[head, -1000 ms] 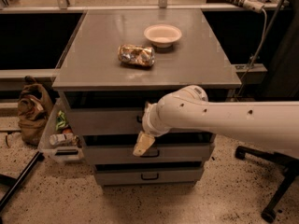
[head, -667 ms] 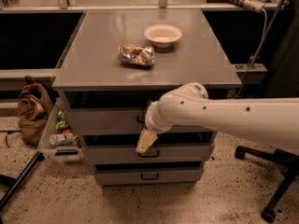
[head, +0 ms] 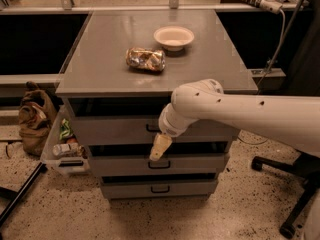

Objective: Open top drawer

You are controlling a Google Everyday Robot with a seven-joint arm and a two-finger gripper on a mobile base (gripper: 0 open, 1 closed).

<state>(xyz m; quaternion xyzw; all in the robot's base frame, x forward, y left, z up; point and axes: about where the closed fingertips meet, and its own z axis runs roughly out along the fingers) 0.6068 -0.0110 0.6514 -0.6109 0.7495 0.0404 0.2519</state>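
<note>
End effector (head: 157, 153) hangs off the white arm (head: 240, 111), pointing down across the front of the drawer stack. Grip state: cannot tell, only one beige piece shows and the wrist covers its upper end.

Top drawer (head: 112, 130) sits directly behind and above it. The drawer's black loop handle (head: 152, 129) is just up-left, half hidden by the wrist, and the right part of the front is covered by the arm. Second drawer handle (head: 159, 164) is just below the tip; contact unclear. Bottom drawer (head: 159, 188) is further down.

Up on the tabletop (head: 100, 69), well above: crumpled foil snack bag (head: 145, 59), print unreadable, and a pale bowl (head: 173, 37) beyond it.

Far left at floor level: clear bin (head: 60, 151) with packaged items, labels illegible, and a brown bag (head: 35, 116). Chair base (head: 287, 181) lower right, cut off by the frame.
</note>
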